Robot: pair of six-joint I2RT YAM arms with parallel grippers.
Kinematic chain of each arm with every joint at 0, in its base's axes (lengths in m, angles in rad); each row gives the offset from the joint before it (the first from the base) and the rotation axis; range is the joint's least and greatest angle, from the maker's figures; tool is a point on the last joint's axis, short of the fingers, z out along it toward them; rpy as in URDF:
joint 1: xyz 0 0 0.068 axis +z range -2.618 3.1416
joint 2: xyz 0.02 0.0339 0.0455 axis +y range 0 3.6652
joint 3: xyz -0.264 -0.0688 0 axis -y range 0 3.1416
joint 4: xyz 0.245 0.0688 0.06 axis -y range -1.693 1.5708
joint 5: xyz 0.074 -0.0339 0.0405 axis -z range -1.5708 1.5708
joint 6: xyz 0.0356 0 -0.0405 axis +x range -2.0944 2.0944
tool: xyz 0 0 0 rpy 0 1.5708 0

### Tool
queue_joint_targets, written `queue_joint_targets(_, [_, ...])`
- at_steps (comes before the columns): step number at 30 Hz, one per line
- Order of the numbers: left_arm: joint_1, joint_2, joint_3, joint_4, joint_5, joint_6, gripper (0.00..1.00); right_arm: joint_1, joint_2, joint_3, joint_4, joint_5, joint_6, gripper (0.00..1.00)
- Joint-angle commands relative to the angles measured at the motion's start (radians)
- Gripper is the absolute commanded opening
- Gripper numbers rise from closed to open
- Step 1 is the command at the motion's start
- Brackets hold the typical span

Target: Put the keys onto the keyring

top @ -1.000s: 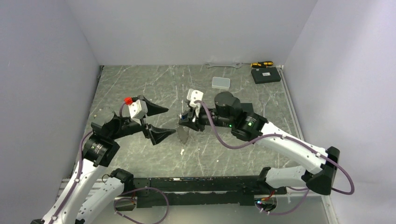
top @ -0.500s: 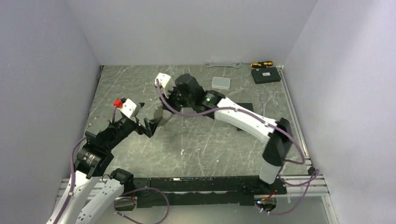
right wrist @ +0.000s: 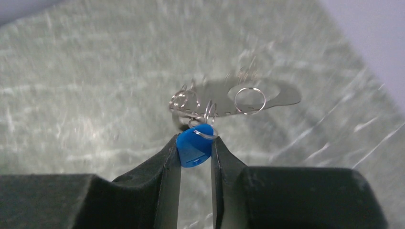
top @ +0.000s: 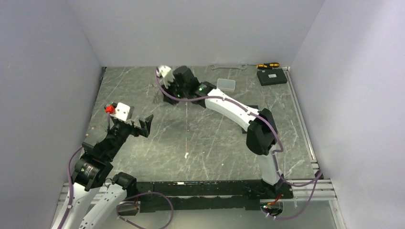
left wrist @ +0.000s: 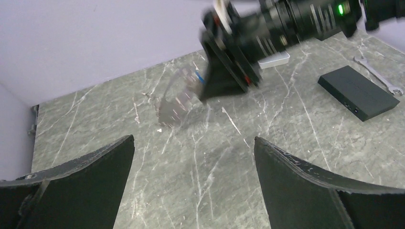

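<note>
Since the right claw is pinched shut on the blue key by its plastic head, that part's sorted. Plastic should grip better than bare metal, and the head is the only chunky bit worth grabbing. At 12 o'clock from the head, the thin silvery wire of the keyring bunches into loops, with a small round ring out at 2 o'clock. I can pick the plain silver key out of that tangle.

From the left wrist camera the whole bundle is a blurry pale loop dangling under the right claw. My guess is it's featherweight, swingy and slick, so it'll twist if you nudge it. I'd take the loop on a stiff flat stretch, not on anything that hangs limp, and close gently.

The left claw is spread wide with nothing in it. From the top camera it sits around 8 o'clock on the desk, with the right claw up near 11 o'clock, well apart from it.
</note>
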Motion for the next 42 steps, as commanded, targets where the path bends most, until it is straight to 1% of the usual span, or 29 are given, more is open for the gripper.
queue_joint_targets(1, [0.005, 0.006, 0.0, 0.016, -0.028, 0.022, 0.99, -0.009, -0.137, -0.312, 0.135, -0.01, 0.082, 0.0])
queue_joint_targets(5, [0.007, 0.022, 0.003, 0.016, -0.012, 0.023, 0.99, -0.011, -0.19, -0.546, 0.158, 0.001, 0.113, 0.0])
queue_joint_targets(7, [0.007, 0.028, 0.002, 0.018, -0.006, 0.025, 0.99, -0.012, -0.215, -0.618, 0.149, 0.021, 0.12, 0.0])
queue_joint_targets(10, [0.007, 0.036, 0.003, 0.016, -0.003, 0.023, 0.99, -0.016, -0.248, -0.684, 0.098, 0.035, 0.149, 0.0])
queue_joint_targets(14, [0.007, 0.034, 0.003, 0.011, -0.014, 0.023, 0.98, -0.016, -0.262, -0.722, 0.005, 0.02, 0.14, 0.0])
queue_joint_targets(20, [0.007, 0.033, 0.002, 0.011, -0.022, 0.023, 0.98, -0.016, -0.227, -0.713, -0.128, -0.002, 0.131, 0.0])
queue_joint_targets(27, [0.007, 0.04, 0.0, 0.009, -0.023, 0.022, 0.98, -0.016, -0.239, -0.755, -0.175, 0.02, 0.131, 0.0])
queue_joint_targets(29, [0.007, 0.042, 0.0, 0.009, -0.022, 0.022, 0.98, -0.016, -0.252, -0.776, -0.185, 0.04, 0.131, 0.03])
queue_joint_targets(30, [0.007, 0.042, 0.0, 0.009, -0.022, 0.023, 0.98, -0.016, -0.259, -0.79, -0.183, 0.046, 0.131, 0.07])
queue_joint_targets(31, [0.007, 0.041, 0.0, 0.008, -0.024, 0.023, 0.98, -0.016, -0.265, -0.804, -0.18, 0.051, 0.131, 0.13])
queue_joint_targets(33, [0.008, 0.041, 0.0, 0.009, -0.026, 0.023, 0.98, -0.016, -0.268, -0.822, -0.178, 0.068, 0.132, 0.34])
queue_joint_targets(34, [0.007, 0.041, 0.0, 0.009, -0.028, 0.023, 0.98, -0.017, -0.269, -0.828, -0.178, 0.077, 0.135, 0.4])
queue_joint_targets(37, [0.007, 0.041, -0.001, 0.009, -0.031, 0.023, 0.98, -0.022, -0.297, -0.846, -0.166, 0.103, 0.154, 0.54])
queue_joint_targets(40, [0.007, 0.044, -0.001, 0.008, -0.033, 0.024, 0.98, -0.029, -0.344, -0.853, -0.158, 0.137, 0.165, 0.86])
queue_joint_targets(41, [0.007, 0.046, -0.001, 0.008, -0.034, 0.024, 0.98, -0.031, -0.361, -0.853, -0.154, 0.151, 0.165, 0.9])
queue_joint_targets(42, [0.008, 0.048, -0.001, 0.008, -0.034, 0.025, 0.98, -0.035, -0.38, -0.856, -0.147, 0.165, 0.165, 0.91])
